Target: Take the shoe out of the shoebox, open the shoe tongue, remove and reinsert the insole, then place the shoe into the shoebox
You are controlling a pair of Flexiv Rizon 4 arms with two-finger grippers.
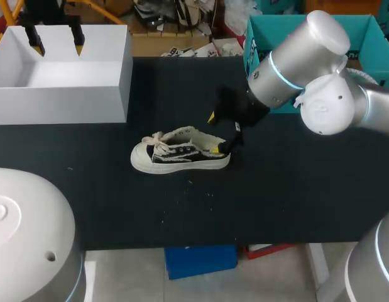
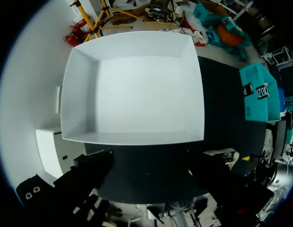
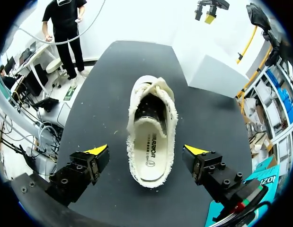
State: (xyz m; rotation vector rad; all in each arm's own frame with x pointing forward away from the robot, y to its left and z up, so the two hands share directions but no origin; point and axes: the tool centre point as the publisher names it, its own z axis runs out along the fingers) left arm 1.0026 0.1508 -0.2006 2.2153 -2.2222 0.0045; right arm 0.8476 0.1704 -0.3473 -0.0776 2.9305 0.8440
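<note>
A black and white low shoe (image 1: 180, 151) lies upright mid-table, toe pointing left, laces tied in a bow. The right wrist view looks straight down into the shoe (image 3: 153, 137); its tongue is raised and a white insole (image 3: 150, 153) lies inside. My right gripper (image 1: 224, 129) hangs open over the heel. Its yellow-tipped fingers (image 3: 96, 152) stand wide on either side of the heel (image 3: 146, 151) and touch nothing. The white shoebox (image 1: 62, 72) sits at the back left with nothing in it (image 2: 137, 90). My left gripper (image 1: 56, 41) hovers open above the box.
A teal box (image 1: 266, 38) stands at the back right, behind my right arm. The black table (image 1: 276, 189) runs to its front edge below the shoe, with small crumbs near the middle.
</note>
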